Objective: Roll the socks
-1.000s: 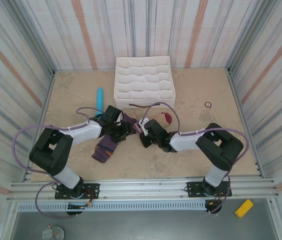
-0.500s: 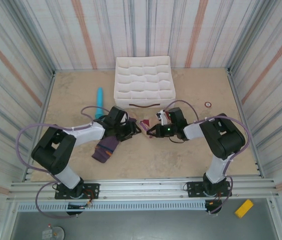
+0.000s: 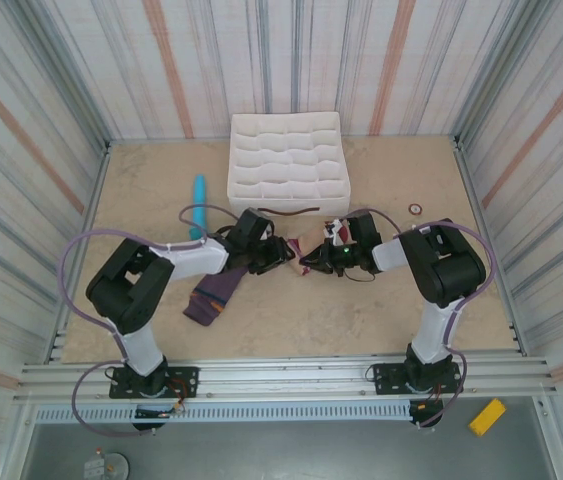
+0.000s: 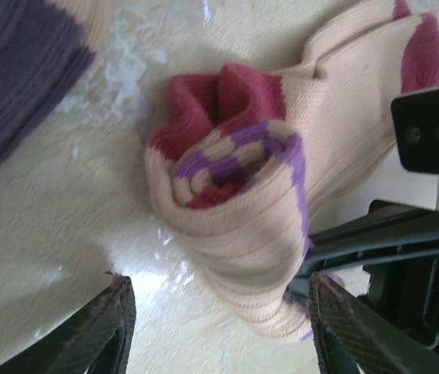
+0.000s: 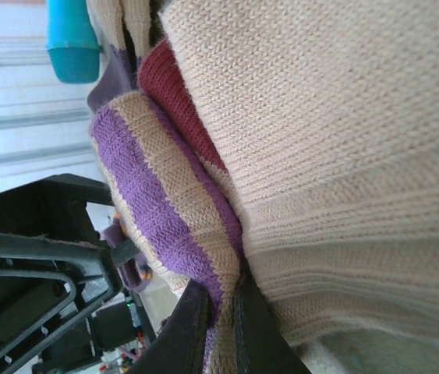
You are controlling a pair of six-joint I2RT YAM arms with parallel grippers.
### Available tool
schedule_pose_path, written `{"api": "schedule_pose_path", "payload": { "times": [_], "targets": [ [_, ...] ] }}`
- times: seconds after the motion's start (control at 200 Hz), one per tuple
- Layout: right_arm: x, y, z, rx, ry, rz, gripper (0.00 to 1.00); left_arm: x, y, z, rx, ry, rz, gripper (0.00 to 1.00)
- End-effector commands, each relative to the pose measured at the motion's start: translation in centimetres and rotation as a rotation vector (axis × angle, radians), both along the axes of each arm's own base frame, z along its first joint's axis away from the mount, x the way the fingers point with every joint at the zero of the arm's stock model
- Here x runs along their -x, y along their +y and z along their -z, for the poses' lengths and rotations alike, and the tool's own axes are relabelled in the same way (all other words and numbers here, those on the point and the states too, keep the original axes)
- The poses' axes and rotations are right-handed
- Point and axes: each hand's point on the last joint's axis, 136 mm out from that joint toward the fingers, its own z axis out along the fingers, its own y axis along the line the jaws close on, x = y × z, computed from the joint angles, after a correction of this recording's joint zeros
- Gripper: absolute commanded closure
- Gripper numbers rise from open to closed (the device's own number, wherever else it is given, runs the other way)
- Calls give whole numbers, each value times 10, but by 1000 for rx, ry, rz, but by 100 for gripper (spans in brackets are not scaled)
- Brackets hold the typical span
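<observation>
The beige sock (image 4: 238, 222) is bunched into a loose roll on the desk (image 4: 40, 234), its striped cuff rolled up in the middle and the plain beige part wrapped round the outside. It sits right between the two claws.

The left claw (image 4: 219, 294) is released: its jaws stand apart on either side of the roll. One finger is clear of the fabric; the other is close against it. The right claw (image 5: 221, 298) is clenched, pinching the edge of the striped cuff between its tips on the far side of the roll from the left claw. The purple sock (image 4: 16, 70) lies flat and loose, off to the outer side of the left claw and apart from the roll.

The roll looks to me to be held together only by that pinch. If the right claw lets go before the left has closed, the cuff could spring back and the bundle unwind. The left jaws could also catch only the outer layer, or shove the roll along the desk. The claws are very near each other, so a careless closing might knock them together. And the purple sock could simply be left out.
</observation>
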Motion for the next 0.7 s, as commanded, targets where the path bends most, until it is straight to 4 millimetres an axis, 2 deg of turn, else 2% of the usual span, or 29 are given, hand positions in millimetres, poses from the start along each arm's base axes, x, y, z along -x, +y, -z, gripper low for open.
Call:
{"api": "schedule_pose_path", "payload": {
  "times": [0.0, 0.296, 0.431, 0.506, 0.571, 0.696],
  "targets": [
    [23, -22, 51, 140, 237, 98, 100, -13, -1, 5, -31, -5, -41, 44],
    [12, -17, 42, 99, 207, 118, 100, -17, -1, 20, -49, 30, -81, 55],
    [9, -18, 40, 120, 176, 118, 100, -17, 4, 29, -75, 63, -107, 70],
    [10, -20, 35, 152, 126, 99, 92, -17, 9, 32, -83, 80, -119, 83],
    [13, -21, 28, 197, 72, 77, 84, -18, 13, 32, -86, 92, -120, 91],
    [15, -22, 8, 267, -44, 27, 72, -19, 17, 29, -75, 105, -106, 100]
  ]
}}
